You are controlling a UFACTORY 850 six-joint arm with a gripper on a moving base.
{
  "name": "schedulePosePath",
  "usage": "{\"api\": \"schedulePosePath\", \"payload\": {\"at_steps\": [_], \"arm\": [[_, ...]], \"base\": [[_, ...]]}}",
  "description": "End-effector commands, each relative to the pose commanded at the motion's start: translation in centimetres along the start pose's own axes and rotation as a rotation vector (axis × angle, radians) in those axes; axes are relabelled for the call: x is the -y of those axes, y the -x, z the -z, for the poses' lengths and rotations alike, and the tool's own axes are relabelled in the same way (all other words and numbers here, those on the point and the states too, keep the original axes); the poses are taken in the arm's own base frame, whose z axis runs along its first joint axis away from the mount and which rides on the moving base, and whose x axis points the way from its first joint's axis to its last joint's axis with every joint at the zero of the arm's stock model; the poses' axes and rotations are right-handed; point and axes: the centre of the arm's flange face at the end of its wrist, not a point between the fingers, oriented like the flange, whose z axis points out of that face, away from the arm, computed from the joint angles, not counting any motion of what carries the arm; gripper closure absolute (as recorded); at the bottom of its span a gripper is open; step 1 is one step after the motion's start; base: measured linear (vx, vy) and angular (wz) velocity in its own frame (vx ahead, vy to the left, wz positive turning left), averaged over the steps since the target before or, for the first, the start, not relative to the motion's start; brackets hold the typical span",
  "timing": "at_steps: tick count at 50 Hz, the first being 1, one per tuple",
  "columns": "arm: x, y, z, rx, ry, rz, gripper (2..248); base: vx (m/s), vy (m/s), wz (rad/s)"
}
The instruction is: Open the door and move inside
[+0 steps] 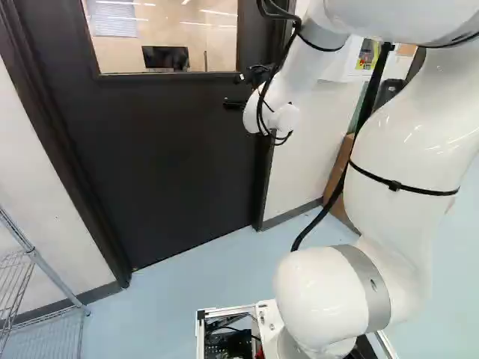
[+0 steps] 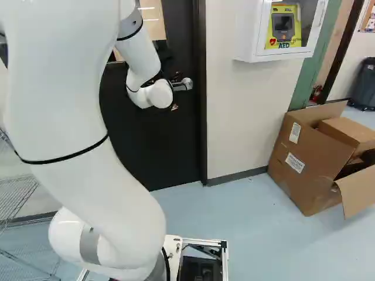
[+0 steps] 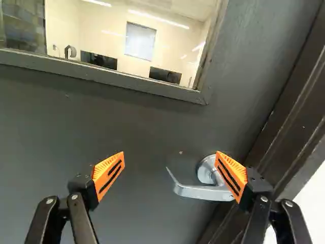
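In the left base view, the gripper (image 1: 235, 91) is held up before the dark door (image 1: 165, 157), near its right edge. The door stands closed in its frame. The wrist view shows the gripper (image 3: 170, 175) open, its orange-padded fingers wide apart. A silver lever handle (image 3: 203, 192) lies ahead, between the two fingers and nearer one of them; that finger overlaps the handle's round base. Whether the finger touches it, I cannot tell. In the right base view the handle (image 2: 184, 84) shows just beside the white wrist.
A wire shelf (image 1: 19, 280) stands left of the door. Right of the door frame (image 2: 200, 117), a white cabinet (image 2: 249, 35) hangs on the wall and an open cardboard box (image 2: 307, 167) sits on the floor. The door has a window (image 3: 137, 46).
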Motion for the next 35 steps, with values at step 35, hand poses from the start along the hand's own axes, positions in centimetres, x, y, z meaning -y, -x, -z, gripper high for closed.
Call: {"api": "schedulePosePath", "payload": {"at_steps": [35], "arm": [[1.1, 3.2, -2.2, 0.052, -0.03, -0.014, 3]], "base": [[0.0, 0.0, 0.0]]}}
